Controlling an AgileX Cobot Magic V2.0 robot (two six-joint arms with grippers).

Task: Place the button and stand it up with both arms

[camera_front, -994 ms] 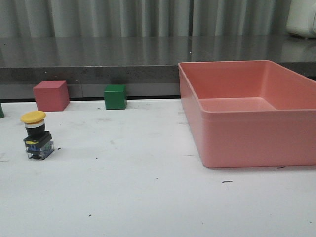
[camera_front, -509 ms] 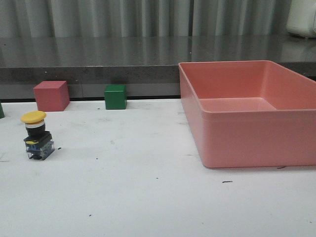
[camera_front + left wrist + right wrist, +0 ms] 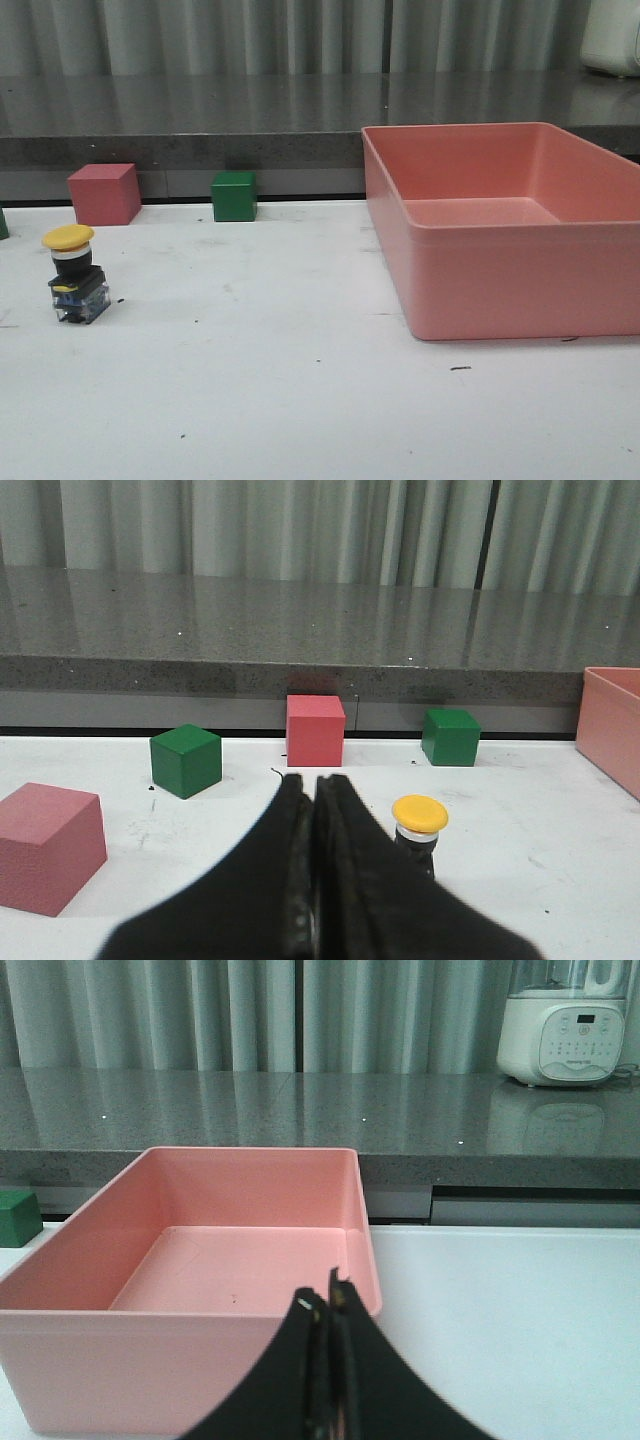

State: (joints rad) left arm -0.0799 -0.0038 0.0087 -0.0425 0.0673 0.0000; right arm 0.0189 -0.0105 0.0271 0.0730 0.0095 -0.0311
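Grey pleated curtains hang behind a dark stone counter (image 3: 250, 105), and below it runs the white bench (image 3: 300, 400) I am working over. On my front camera the button (image 3: 75, 273) stands upright near the bench's left side, yellow cap on top, black collar under it, blocky base flat on the surface. It touches nothing. Behind it, along the back edge, I see a pink cube (image 3: 103, 194) and a green cube (image 3: 234, 196), both well apart from the button. A large pink bin (image 3: 500, 270) fills the right side of the bench.

Neither arm shows on the front camera. From the left wrist I see the left claw (image 3: 312, 810) with its two black fingers pressed together and nothing between them. The button's yellow cap (image 3: 420, 814) sits just beside those fingers, without contact as far as I can tell. That view also shows a second green cube (image 3: 186, 761) and a second pink cube (image 3: 50, 845).

From the right wrist, the right claw (image 3: 330, 1312) is likewise closed on nothing, its tips in front of the pink bin's near wall. A white appliance (image 3: 567, 1022) stands on the counter.
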